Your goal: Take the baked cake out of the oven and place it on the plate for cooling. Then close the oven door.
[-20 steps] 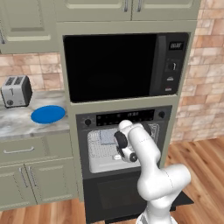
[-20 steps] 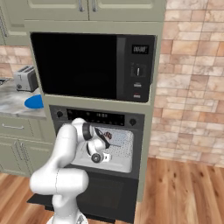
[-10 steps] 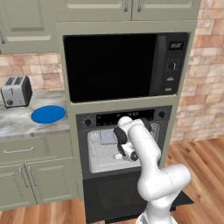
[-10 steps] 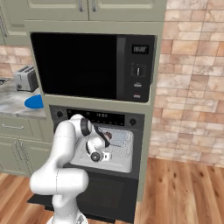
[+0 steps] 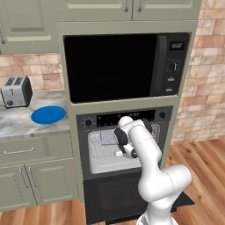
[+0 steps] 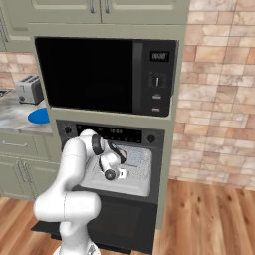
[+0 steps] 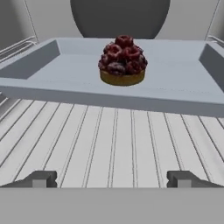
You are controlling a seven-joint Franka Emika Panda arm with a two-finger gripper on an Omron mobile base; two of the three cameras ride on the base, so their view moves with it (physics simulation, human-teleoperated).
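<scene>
Currently, the baked cake [image 7: 123, 61] sits near the middle of a shallow grey tray [image 7: 52, 78] resting on the wire rack [image 7: 109, 144] inside the oven [image 5: 127, 118], below the microwave [image 5: 123, 66]. The gripper [image 7: 111, 179] is positioned just in front of the tray, level with the rack, with its jaws spread wide and holding nothing; the oven door [image 5: 118, 197] hangs down open beneath the rack. The plate [image 5: 48, 114] lies on the counter [image 5: 17, 125] to the left, next to the toaster [image 5: 16, 91], well apart from the cake.
</scene>
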